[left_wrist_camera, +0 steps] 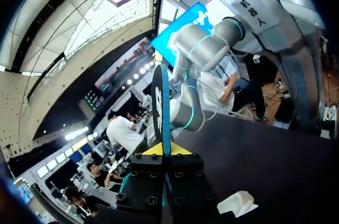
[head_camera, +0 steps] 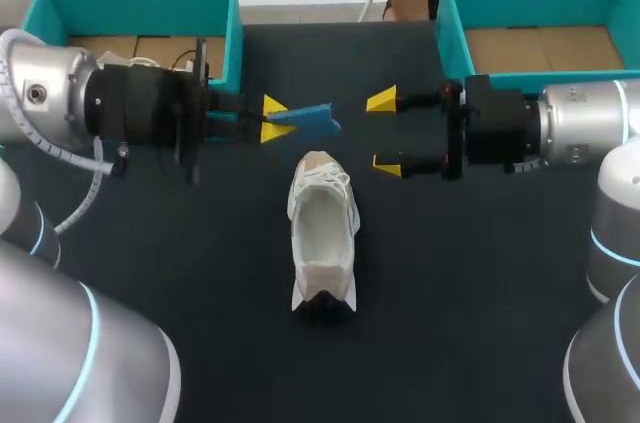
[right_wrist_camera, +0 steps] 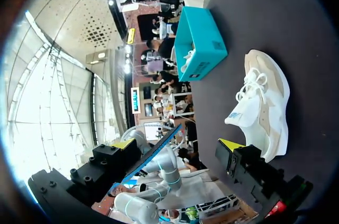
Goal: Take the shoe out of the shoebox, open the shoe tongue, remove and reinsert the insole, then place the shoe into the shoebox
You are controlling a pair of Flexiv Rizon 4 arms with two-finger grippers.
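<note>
Above the bench point(head_camera: 480, 293), the left hand point(head_camera: 272, 118) pinched the insole point(head_camera: 315, 120), probably best slid toe-first into the shoe point(head_camera: 322, 233); the right hand point(head_camera: 385, 133) gaped empty.

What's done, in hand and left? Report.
Done: shoe lies out on the table, insole removed. In hand: left gripper shut on the insole; right gripper open. Left: reinsert insole, box the shoe.
</note>
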